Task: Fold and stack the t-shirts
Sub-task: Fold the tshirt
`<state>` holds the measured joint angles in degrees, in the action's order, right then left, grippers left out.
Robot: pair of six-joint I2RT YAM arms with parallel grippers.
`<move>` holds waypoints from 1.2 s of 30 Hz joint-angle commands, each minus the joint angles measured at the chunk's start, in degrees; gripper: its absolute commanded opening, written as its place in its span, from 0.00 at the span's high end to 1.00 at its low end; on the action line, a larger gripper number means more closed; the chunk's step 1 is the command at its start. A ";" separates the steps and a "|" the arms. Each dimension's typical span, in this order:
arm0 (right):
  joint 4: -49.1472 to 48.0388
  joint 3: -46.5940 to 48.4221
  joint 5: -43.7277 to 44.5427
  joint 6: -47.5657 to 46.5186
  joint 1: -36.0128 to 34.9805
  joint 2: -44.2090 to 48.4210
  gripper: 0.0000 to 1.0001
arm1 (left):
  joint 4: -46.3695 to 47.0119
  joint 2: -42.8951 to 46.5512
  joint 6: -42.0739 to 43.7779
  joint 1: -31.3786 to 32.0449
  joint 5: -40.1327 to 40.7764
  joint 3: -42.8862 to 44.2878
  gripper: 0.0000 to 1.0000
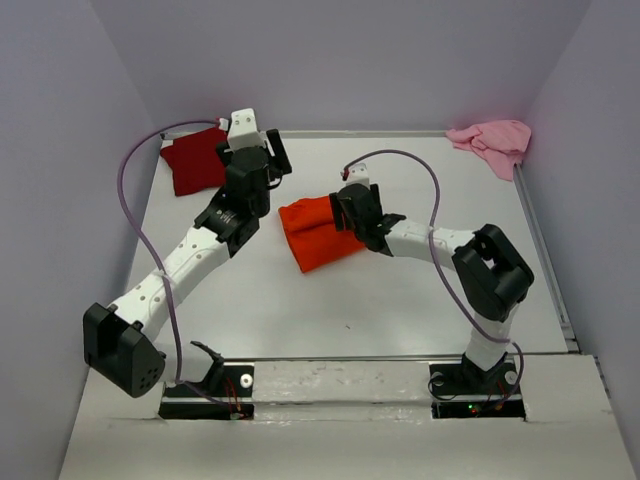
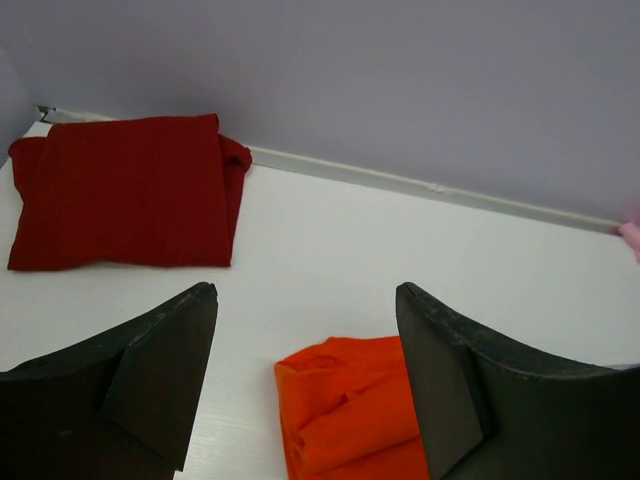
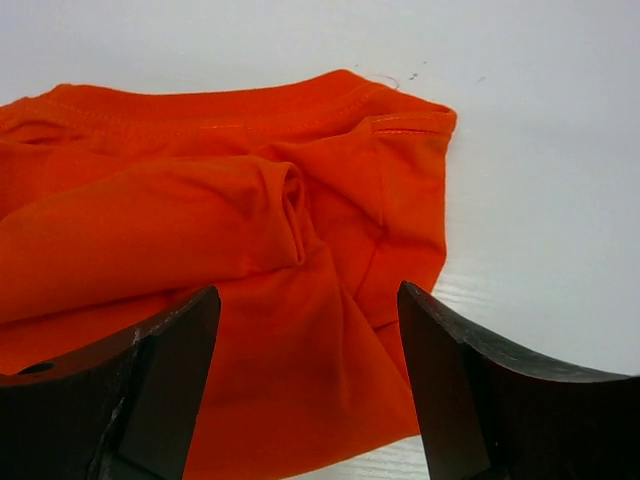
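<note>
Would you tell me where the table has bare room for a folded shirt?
Free: the near strip between the orange t-shirt and the arm bases; the far side between it and the pink t-shirt. Crowded: far left, by the dark red t-shirt and left gripper.

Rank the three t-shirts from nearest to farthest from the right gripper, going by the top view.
1. Orange t-shirt: mid-table, right under the right gripper.
2. Dark red t-shirt, far-left corner, and pink t-shirt, far-right corner: both well away, too close to call.

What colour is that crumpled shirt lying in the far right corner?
The shirt is pale pink, clearest in the overhead view.
</note>
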<state>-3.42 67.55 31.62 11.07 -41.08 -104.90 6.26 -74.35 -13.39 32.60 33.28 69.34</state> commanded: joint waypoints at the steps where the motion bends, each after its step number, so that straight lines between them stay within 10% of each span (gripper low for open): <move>1: -0.89 3.63 -5.24 0.53 -0.14 -1.35 0.23 | 3.91 0.69 4.86 0.10 -1.54 -5.08 0.18; 19: 9.83 -0.64 -12.28 13.96 -0.67 -7.60 0.25 | 4.11 5.61 3.81 -1.31 -0.93 -7.47 0.18; 36: 22.93 -17.27 -7.28 36.47 -18.86 6.82 0.25 | 3.23 5.70 2.40 -3.86 -3.74 -6.94 0.18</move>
<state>10.55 53.15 24.49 40.05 -57.98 -97.80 7.88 -69.97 -10.63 29.15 30.28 61.73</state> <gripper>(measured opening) 0.748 0.815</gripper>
